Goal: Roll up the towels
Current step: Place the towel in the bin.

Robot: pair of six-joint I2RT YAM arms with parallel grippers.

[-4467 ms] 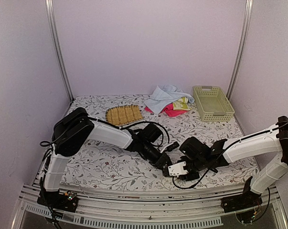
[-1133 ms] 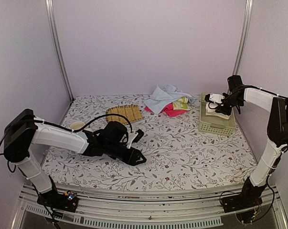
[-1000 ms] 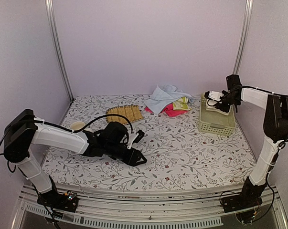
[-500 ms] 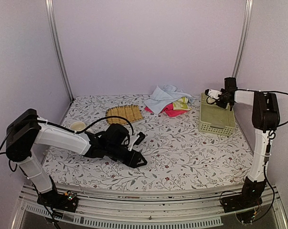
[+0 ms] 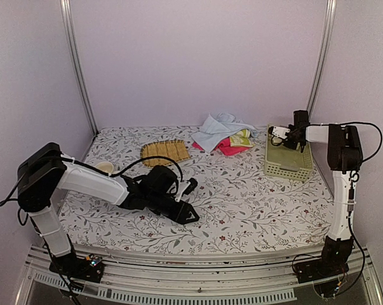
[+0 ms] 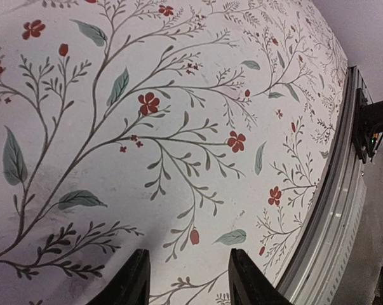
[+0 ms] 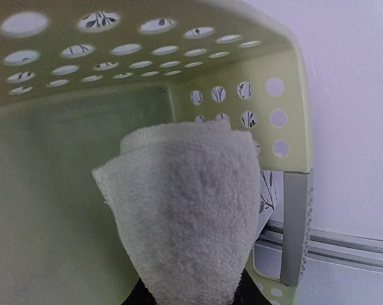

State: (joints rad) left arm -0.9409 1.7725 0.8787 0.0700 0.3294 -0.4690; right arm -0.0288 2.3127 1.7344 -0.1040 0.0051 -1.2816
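1 rolled cream towel (image 7: 185, 210) clamped in right gripper (image 7: 191, 292) over basket (image 7: 255, 70); left gripper (image 6: 186, 279) well left of basket, low over tablecloth (image 6: 178, 127), jaws parted, holding nothing.

White counter (image 5: 255, 197) with red-flower, grey-green-leaf print; pale green basket (image 5: 283, 170), cream towel (image 7: 185, 216), light blue towel (image 5: 213, 129), pink towel (image 5: 227, 150), yellow-green towel (image 5: 242, 137), tan mat (image 5: 164, 152).

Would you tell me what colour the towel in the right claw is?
Cream-white towel, best seen from the right wrist.
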